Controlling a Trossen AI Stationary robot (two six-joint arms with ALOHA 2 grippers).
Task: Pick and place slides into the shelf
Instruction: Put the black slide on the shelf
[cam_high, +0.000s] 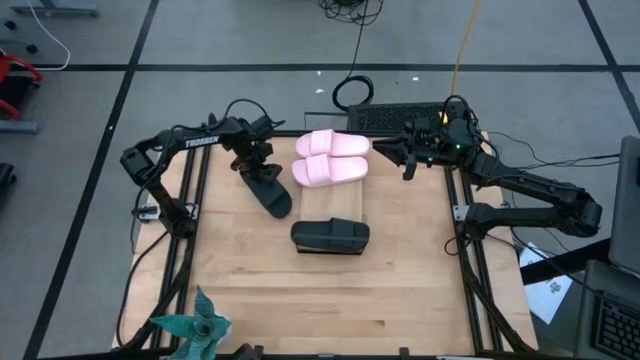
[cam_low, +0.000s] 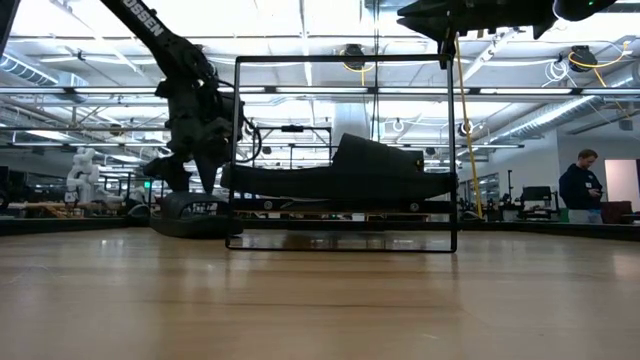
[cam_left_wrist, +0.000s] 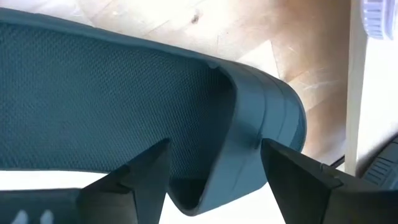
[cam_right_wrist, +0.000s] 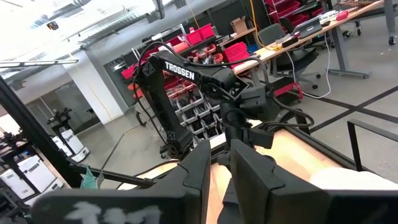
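Observation:
One black slide (cam_high: 272, 192) lies sole-down on the table left of the shelf (cam_high: 340, 205). My left gripper (cam_high: 258, 165) is right above it, open. In the left wrist view its fingers stand on either side of the slide's strap (cam_left_wrist: 261, 118), one over the footbed and one outside. The pink pair (cam_high: 330, 158) rests side by side on the shelf's far end. The other black slide (cam_high: 330, 236) sits on the shelf's near end, raised on its board (cam_low: 340, 170). My right gripper (cam_high: 392, 152) hovers shut and high, right of the pink pair.
The shelf's thin dark frame (cam_low: 236, 150) stands right of the left gripper (cam_low: 200, 175). A teal plant-like thing (cam_high: 195, 328) sits at the table's near-left corner. A keyboard (cam_high: 395, 118) lies past the far edge. A person (cam_low: 583, 185) stands far behind.

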